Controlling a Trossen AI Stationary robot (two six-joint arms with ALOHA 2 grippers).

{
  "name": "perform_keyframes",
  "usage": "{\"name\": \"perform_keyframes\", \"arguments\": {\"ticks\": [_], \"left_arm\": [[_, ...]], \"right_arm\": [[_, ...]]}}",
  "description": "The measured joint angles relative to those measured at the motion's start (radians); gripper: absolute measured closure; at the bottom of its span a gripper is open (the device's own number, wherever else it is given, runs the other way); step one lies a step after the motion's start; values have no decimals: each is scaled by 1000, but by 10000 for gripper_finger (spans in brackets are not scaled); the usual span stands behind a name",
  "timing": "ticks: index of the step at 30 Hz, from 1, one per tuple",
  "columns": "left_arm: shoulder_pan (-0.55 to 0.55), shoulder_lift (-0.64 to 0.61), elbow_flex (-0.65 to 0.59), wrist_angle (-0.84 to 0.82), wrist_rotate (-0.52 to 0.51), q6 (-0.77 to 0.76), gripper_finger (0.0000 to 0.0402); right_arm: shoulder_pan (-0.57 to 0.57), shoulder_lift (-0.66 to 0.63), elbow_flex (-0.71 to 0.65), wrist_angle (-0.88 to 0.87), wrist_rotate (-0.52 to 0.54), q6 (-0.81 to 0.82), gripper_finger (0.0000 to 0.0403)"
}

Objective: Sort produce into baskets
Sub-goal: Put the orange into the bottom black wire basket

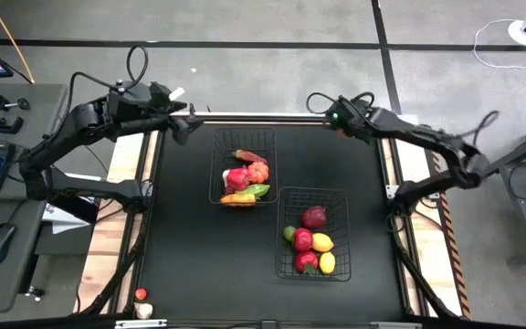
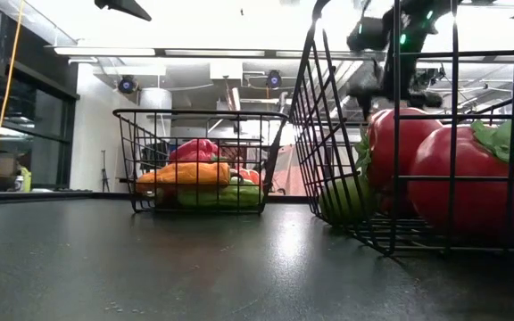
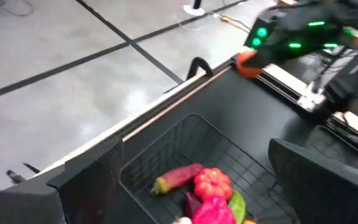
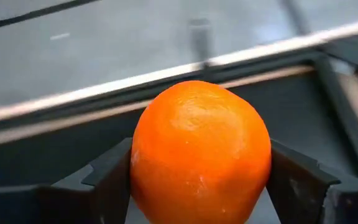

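Filling the right wrist view, an orange (image 4: 201,152) sat clamped between the two dark fingers (image 4: 101,180) of the right tool (image 4: 201,186), which pressed against it on both sides. From above, that right tool (image 1: 336,117) hung over the far edge of the black table (image 1: 190,247), in the upper middle of the frame and right of centre, with its green lights lit; the left wrist view showed the orange (image 3: 248,62) as a small bright spot under those lights. The left tool (image 1: 183,128) hovered at the table's far edge in the upper left of the frame, its fingers (image 3: 316,180) spread wide and grasping nothing. Two black wire baskets stood on the table. The far basket (image 1: 215,160), near the centre of the high view, held a reddish pepper (image 1: 245,155), a red tomato-like piece (image 1: 257,170), a pink piece (image 1: 236,179), a green piece (image 1: 259,191) and an orange-yellow piece (image 1: 236,198). The near basket (image 1: 341,233), lower and to the right, held a dark red piece (image 1: 314,217), a small green piece (image 1: 289,234), two red pieces (image 1: 303,240) and two yellow ones (image 1: 321,243). In the low view the near basket (image 2: 328,152) loomed at the right with a red fruit (image 2: 471,178) behind its mesh. A small red piece (image 1: 141,293) and a white one (image 1: 144,311) lay at the lower left, off the black surface.
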Motion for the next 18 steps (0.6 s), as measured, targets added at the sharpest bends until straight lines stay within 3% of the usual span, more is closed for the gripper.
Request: {"name": "perform_keyframes", "arguments": {"ticks": [10,15,18], "left_arm": [[-37,78,0,21,13,-182,12],[-147,121,0,21,0,-328,12],[-251,152,0,25,-47,-416,12]], "right_arm": [[509,-87,1,123,-265,-266,123],[758,-87,2,138,-324,-287,113],[850,-87,2,141,-323,-297,112]]}}
